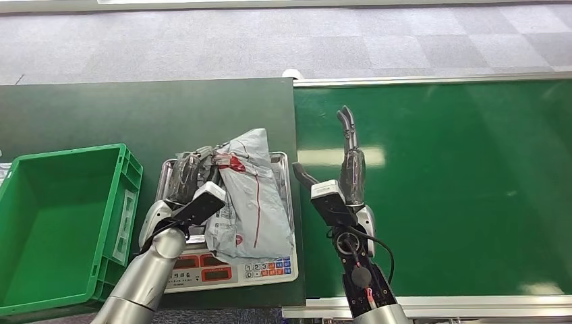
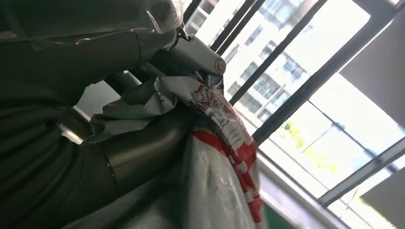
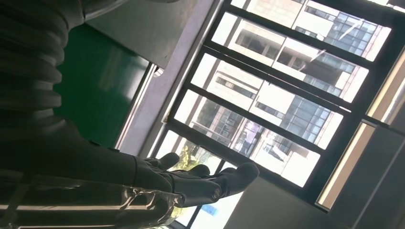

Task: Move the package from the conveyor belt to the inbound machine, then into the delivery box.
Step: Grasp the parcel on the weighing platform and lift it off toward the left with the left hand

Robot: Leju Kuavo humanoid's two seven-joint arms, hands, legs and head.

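room: grey carpet tiles lying beyond the glossy green conveyor belt (image 1: 459, 189) | dark green desk (image 1: 135, 115) carrying green delivery box (image 1: 40, 223) and inbound machine (image 1: 270, 270) | package (image 1: 249, 196): crinkled grey mailer, red markings, lying on machine tray | left hand (image 1: 192, 179) gripping its edge | right hand (image 1: 340, 169) hovering over belt, fingers spread, holding nothing
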